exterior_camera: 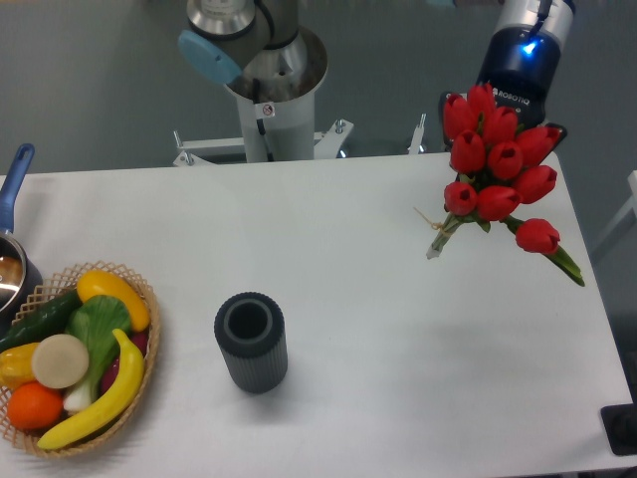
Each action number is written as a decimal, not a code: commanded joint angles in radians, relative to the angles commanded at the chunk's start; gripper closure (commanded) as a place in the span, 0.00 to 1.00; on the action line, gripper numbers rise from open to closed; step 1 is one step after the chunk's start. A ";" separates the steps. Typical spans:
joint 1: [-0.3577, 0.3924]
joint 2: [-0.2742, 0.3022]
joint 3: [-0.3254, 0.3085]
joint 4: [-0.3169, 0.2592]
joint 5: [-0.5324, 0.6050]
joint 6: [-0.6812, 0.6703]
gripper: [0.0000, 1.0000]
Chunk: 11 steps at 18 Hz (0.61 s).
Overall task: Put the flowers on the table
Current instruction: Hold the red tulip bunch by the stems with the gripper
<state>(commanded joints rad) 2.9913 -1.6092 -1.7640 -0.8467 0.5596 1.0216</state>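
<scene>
The flowers point(498, 164), a bunch of red tulips with green stems tied with tan string, hang tilted above the right end of the white table point(358, 259). Their stem ends point(434, 246) point down and left, and one bloom point(538, 235) with a long leaf droops to the lower right. My gripper point(501, 121) comes down from the blue-lit wrist point(525, 55) right behind the blooms and is shut on the bunch. The fingers are mostly hidden by the tulips.
A dark ribbed cylindrical vase point(251, 341) stands upright left of the table's middle. A wicker fruit basket point(80, 354) sits at the front left, with a pot point(12, 249) behind it. The arm's base point(269, 90) stands behind the table's far edge.
</scene>
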 joint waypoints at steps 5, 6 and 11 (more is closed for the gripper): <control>-0.009 0.028 -0.018 -0.002 0.101 0.002 0.58; -0.009 0.035 -0.018 -0.002 0.143 0.002 0.58; -0.057 0.034 -0.034 -0.009 0.370 0.012 0.60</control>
<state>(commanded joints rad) 2.9345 -1.5754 -1.7977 -0.8560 0.9293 1.0339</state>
